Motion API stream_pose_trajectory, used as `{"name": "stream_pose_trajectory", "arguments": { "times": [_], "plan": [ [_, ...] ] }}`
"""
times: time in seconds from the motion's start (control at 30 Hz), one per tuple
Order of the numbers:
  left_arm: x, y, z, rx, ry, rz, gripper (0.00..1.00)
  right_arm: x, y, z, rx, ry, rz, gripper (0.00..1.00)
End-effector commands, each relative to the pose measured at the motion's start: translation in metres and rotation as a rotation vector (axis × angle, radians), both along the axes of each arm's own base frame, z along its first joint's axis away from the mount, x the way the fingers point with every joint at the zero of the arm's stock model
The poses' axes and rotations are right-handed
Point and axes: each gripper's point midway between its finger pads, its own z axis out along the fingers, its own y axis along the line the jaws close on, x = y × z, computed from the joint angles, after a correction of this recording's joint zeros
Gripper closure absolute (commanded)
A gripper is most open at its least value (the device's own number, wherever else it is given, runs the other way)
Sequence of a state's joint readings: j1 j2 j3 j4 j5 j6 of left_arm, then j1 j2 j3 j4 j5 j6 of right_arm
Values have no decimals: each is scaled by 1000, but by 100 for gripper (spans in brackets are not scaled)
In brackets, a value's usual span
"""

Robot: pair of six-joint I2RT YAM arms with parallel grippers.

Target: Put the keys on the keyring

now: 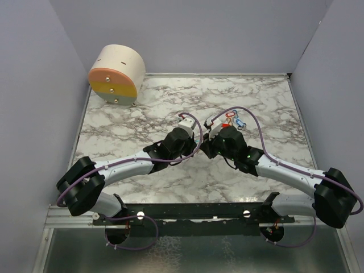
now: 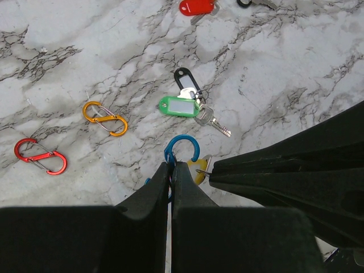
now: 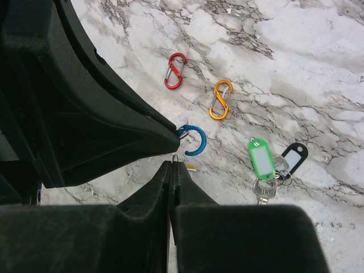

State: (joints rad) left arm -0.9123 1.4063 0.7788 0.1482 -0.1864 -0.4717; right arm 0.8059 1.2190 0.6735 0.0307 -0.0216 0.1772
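Left end effector (image 2: 172, 166): mine, fingers pressed together and clamped on the blue clip (image 3: 203, 140). The clip's open hook sticks out past my fingertips, above the bench (image 1: 122, 151).

Right end effector (image 3: 172, 165): mine, fingers pressed together. They appear to pinch the small wire ring of the yellow-tagged key (image 2: 199, 173). The yellow tag shows just beneath the tips.

Relation of the two: my fingertips come in from opposite sides and nearly meet. The key's ring sits just beside the lower end of the blue hook. I cannot tell whether ring and hook touch.

Green-tagged key (image 2: 179, 106): flat on the bench, just beyond the blue hook in the left wrist view, its silver blade pointing back towards my right end effector.

Black-tagged key (image 2: 183, 75): lies against the far end of the green tag, and the two share a cluster of rings.

Red-tagged key (image 2: 196, 7): farther out on the bench, well apart from both end effectors.

Blue-tagged key (image 1: 240, 121): next to the red tag in the top view, just beyond my right end effector.

Orange S-clip (image 2: 105, 118): loose on the bench, left of the green tag.

Red S-clip (image 2: 40, 157): loose, near the orange one and farther left.

Round cream container (image 1: 116, 74): on its side at the far left corner, its face banded pink, yellow and green.
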Motion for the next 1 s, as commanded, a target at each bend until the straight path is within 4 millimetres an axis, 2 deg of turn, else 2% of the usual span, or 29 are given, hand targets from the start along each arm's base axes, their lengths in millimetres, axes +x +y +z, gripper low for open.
{"name": "stream_pose_trajectory", "arguments": {
  "times": [0.0, 0.97],
  "plan": [
    [-1, -10, 18, -42, -33, -33, 100, 1, 5, 3, 13, -27, 18, 99],
    [-7, -11, 26, -51, -47, -49, 100, 6, 0, -1, -4, -23, -26, 99]
  ]
}}
